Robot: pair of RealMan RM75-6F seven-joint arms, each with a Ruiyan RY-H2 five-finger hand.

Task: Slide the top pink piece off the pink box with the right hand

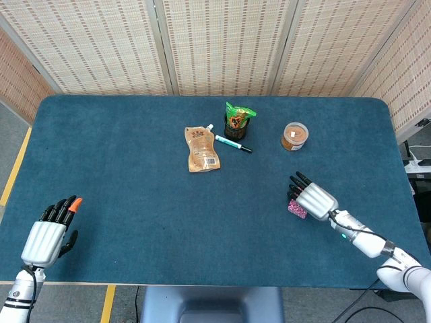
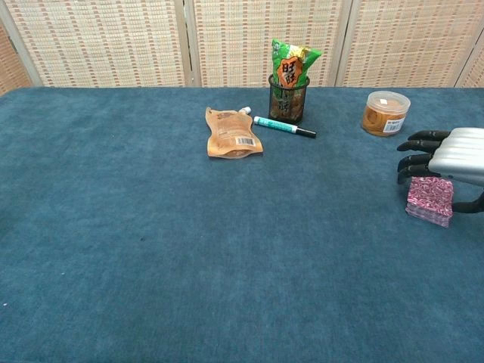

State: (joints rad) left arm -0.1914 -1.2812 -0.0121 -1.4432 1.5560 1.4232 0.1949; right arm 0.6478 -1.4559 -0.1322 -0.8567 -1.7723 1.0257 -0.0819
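Pink box [image 2: 429,200]: small, likely light, stiff, may skid on cloth. Right hand [image 2: 454,156] over top, fingers apart; grip unclear. Press top piece, push sideways.

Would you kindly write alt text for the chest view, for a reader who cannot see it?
At the right edge of a blue table, the robot's right hand hovers over a pink box. Farther back lie a brown pouch, a marker, a snack cup and a round tub.

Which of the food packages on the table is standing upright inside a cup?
The green snack packet, upright in the black mesh cup; the tan pouch lies flat, and the round tub stands alone.
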